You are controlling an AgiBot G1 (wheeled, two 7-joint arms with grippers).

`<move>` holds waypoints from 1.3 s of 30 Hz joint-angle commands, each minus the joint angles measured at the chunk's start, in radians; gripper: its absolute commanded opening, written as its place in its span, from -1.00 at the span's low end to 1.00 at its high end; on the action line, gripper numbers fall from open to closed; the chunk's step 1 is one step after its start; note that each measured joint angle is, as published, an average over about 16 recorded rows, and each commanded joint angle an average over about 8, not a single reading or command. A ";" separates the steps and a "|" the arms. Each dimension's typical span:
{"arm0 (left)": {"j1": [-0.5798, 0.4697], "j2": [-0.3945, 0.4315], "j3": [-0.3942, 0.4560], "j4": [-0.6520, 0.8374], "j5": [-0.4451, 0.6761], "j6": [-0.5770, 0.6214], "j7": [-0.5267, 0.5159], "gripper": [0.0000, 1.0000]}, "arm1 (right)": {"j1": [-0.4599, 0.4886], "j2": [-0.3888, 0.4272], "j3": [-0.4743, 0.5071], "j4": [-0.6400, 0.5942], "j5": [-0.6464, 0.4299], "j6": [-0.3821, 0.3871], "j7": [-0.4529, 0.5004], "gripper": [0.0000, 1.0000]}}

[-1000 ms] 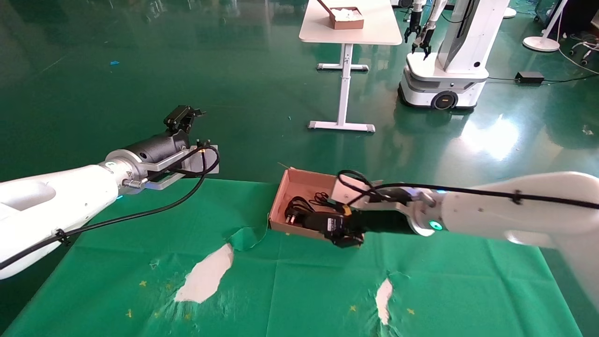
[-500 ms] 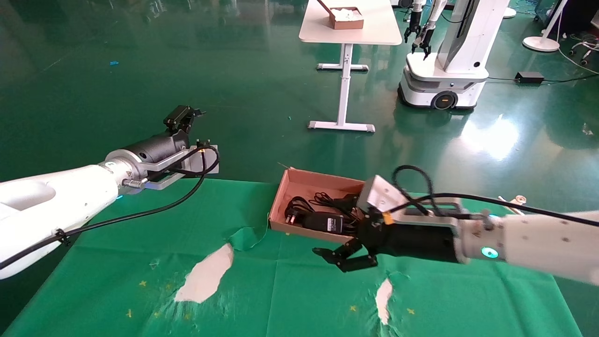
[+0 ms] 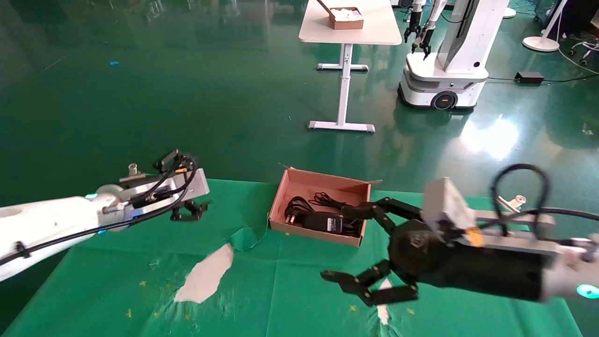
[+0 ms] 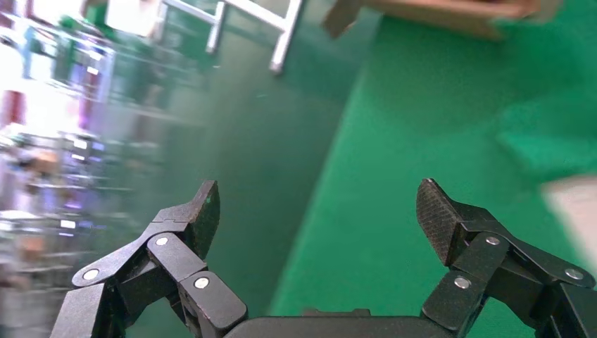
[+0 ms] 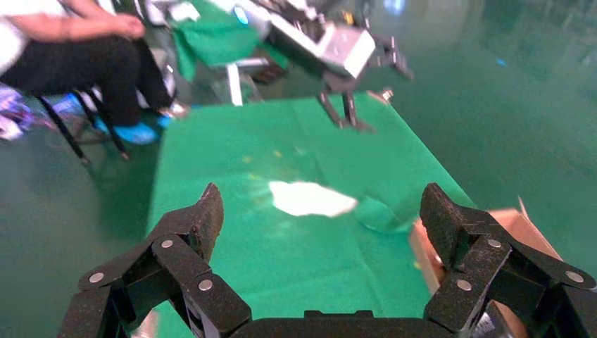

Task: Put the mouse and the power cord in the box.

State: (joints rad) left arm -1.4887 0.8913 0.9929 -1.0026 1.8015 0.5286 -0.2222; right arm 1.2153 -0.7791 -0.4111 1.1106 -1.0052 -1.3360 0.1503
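Since the power cord and the mouse lie inside the box, the right gripper hangs spread and empty beside it; the left gripper, also spread, is well apart.

Matt brown cardboard forms the box, holding the matt black rubbery cord. Thin green cloth covers the table, torn to pale patches. The floor shines glossy green. Gripper pads show rough, textured black rubber; arm shells are smooth white plastic.
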 commanded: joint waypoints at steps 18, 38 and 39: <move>0.171 -0.116 -0.295 -0.116 -0.442 0.399 0.014 1.00 | -0.140 0.168 0.131 0.173 0.275 -0.160 0.037 1.00; 0.348 -0.235 -0.599 -0.237 -0.900 0.813 0.029 1.00 | -0.140 0.168 0.129 0.173 0.276 -0.159 0.036 1.00; 0.357 -0.242 -0.615 -0.243 -0.923 0.834 0.030 1.00 | -0.140 0.168 0.129 0.173 0.276 -0.159 0.036 1.00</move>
State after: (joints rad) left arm -1.1325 0.6504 0.3795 -1.2448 0.8806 1.3602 -0.1925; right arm 1.0755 -0.6107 -0.2819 1.2831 -0.7293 -1.4954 0.1863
